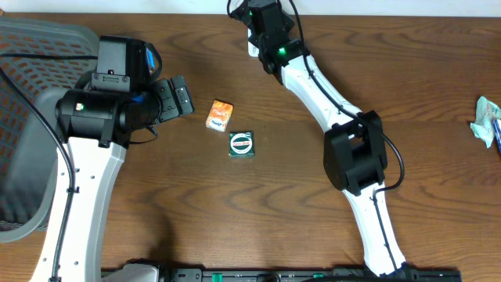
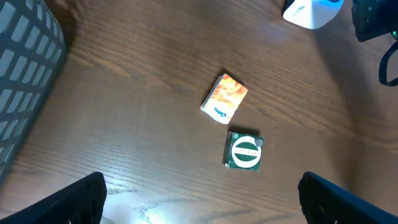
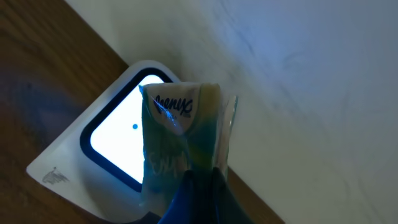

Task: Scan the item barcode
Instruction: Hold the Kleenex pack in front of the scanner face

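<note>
Right gripper (image 3: 200,194) pinched shut on the tissue pack (image 3: 177,137) — held before the scanner (image 3: 68,165), presumably to read its barcode; left gripper (image 2: 202,202) gaped empty.

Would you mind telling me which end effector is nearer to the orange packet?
Left. The left end effector sits just beside the orange packet; the right end effector is farther, by the scanner.

Left arm: elbow bent, forearm raised over the worktop. Left hand (image 1: 178,97): tilted mostly downward, fingers (image 2: 74,199) spread fully apart.
Right arm: extended long, wrist at the far edge. Right hand (image 1: 252,16): fingertips (image 3: 196,190) pinched tight on a tissue packet (image 3: 180,137) standing just ahead of them.
</note>
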